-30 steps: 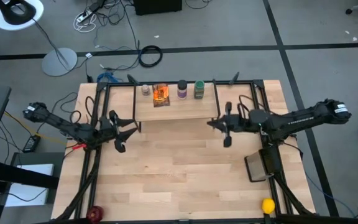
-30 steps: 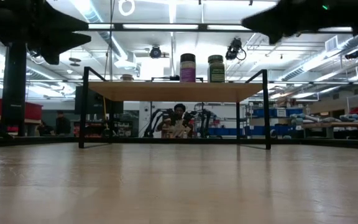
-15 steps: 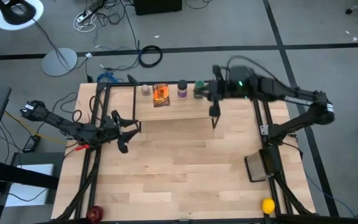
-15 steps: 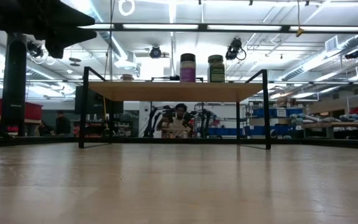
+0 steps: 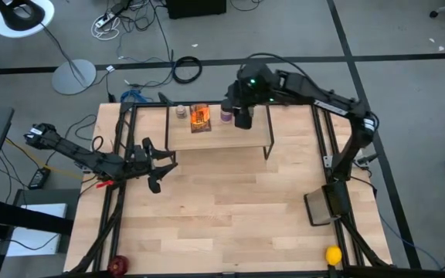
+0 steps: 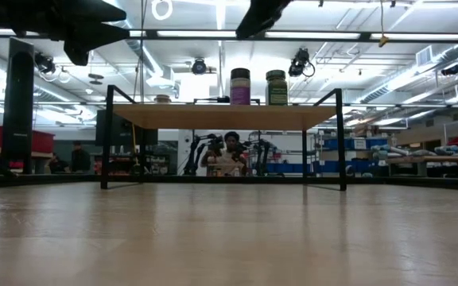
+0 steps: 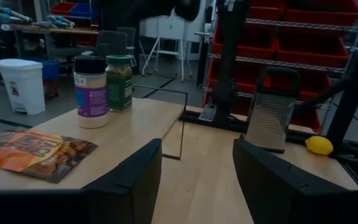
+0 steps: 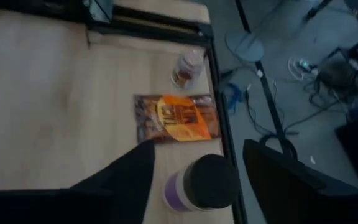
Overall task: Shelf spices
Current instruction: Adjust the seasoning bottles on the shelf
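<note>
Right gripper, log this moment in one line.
right gripper: open, above purple-labelled jar | shelf: four spices | left gripper: open, idle beside shelf

A grey concrete floor [image 5: 408, 46] crossed by dark tape lines surrounds the large light wooden tabletop [image 5: 230, 208]. Black cables [image 5: 185, 69] coil on it near a round grey lamp base [image 5: 73, 76]. Long ceiling light strips [image 6: 293, 34] glow overhead. Red storage bins [image 7: 278, 37] fill metal racks, and a white lidded waste bin [image 7: 20, 84] stands beside them.

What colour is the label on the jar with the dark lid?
Purple, on the dark-lidded jar standing on the shelf; the left wrist view shows it best.
</note>
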`<state>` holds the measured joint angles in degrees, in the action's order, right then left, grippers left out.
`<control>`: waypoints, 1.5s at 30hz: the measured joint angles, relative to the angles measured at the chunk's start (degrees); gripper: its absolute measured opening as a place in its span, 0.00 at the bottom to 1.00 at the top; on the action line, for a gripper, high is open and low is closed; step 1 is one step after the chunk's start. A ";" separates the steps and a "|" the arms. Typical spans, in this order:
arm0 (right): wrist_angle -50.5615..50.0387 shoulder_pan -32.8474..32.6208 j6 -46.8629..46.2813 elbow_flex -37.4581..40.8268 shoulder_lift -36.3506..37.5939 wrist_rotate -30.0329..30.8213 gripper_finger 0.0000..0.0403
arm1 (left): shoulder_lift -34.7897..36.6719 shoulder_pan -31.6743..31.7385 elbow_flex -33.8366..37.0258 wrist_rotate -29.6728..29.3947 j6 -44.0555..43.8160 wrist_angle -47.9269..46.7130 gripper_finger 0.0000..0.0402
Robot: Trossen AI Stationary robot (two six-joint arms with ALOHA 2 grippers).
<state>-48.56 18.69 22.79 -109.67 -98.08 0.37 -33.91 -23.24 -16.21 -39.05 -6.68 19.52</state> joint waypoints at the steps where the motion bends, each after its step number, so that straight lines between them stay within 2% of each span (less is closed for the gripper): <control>1: -0.12 0.39 0.07 -0.13 -0.75 0.00 0.62 | -0.14 0.00 0.00 0.00 0.00 0.09 0.50; 6: -1.29 2.69 0.26 -0.85 -3.18 -0.14 0.70 | -0.20 0.00 0.00 0.38 0.21 -0.06 0.50; 14: -4.04 7.19 -1.66 -0.91 -4.77 -3.89 0.68 | -0.24 0.00 0.01 0.39 0.59 -1.33 0.50; 19: -4.06 8.69 -3.65 -0.91 -5.67 -9.33 0.68 | -0.22 0.00 0.02 0.39 0.61 -1.47 0.50; 36: -4.09 8.32 -2.35 -0.87 -8.96 -9.58 0.69 | -0.22 0.00 0.02 0.37 1.09 -2.24 0.50; 40: -3.79 8.32 -2.10 -0.87 -8.94 -9.69 0.66 | -0.22 0.02 0.03 0.35 1.09 -2.54 0.50; 45: -3.48 8.11 -2.10 -0.87 -8.94 -10.41 0.57 | -0.22 0.00 0.04 0.35 1.09 -2.53 0.50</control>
<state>-52.05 26.79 20.69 -110.54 -107.02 -10.04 -34.13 -23.24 -16.16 -38.70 -5.58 16.98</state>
